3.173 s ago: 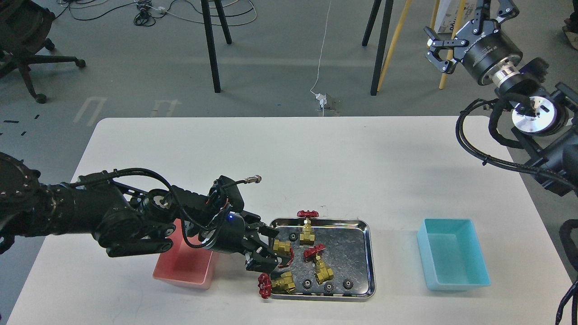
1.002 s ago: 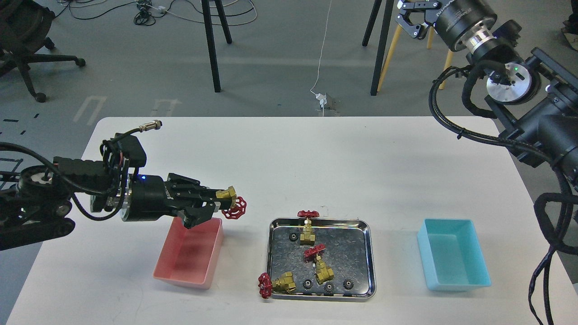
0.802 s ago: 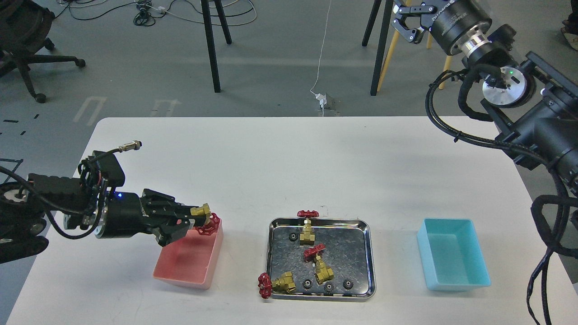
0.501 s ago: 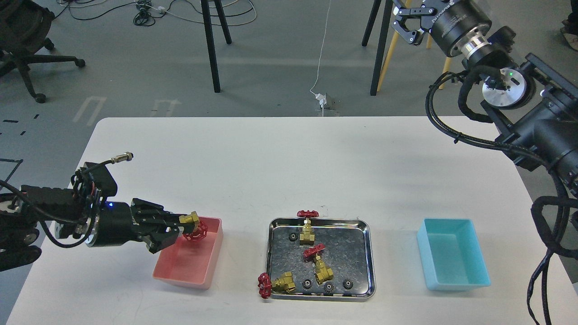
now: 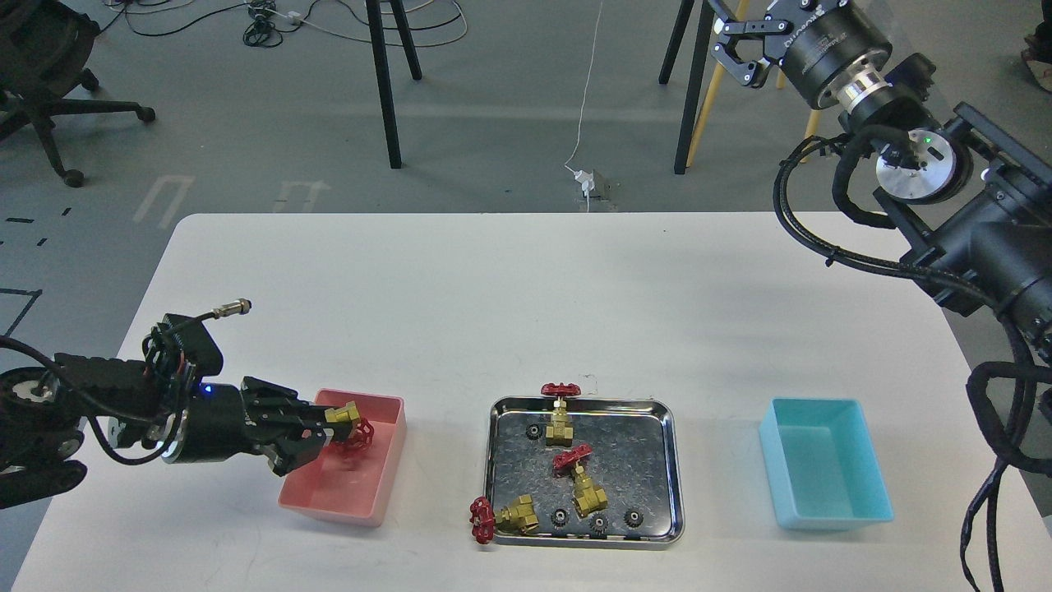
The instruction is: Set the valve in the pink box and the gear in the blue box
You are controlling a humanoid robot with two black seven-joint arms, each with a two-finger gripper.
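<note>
My left gripper (image 5: 329, 427) is shut on a brass valve (image 5: 346, 421) with a red handwheel and holds it over the open pink box (image 5: 390, 450), just above its inside. Three more valves remain by the steel tray (image 5: 670, 473): one (image 5: 560, 411) at its far rim, one (image 5: 579, 477) in the middle, one (image 5: 503, 515) at its near left corner. Several tiny black gears (image 5: 560, 517) lie in the tray. The blue box (image 5: 824, 473) stands empty at the right. My right gripper (image 5: 744, 45) is open, high above the far right.
The tray sits between the two boxes near the table's front edge. Chair and stand legs (image 5: 382, 82) stand on the floor beyond the table. My right arm's cables (image 5: 822, 238) hang over the table's right side.
My left gripper carried the valve from the tray leftward and lowered it over the pink box. My right gripper rose and shifted left at the top right.
</note>
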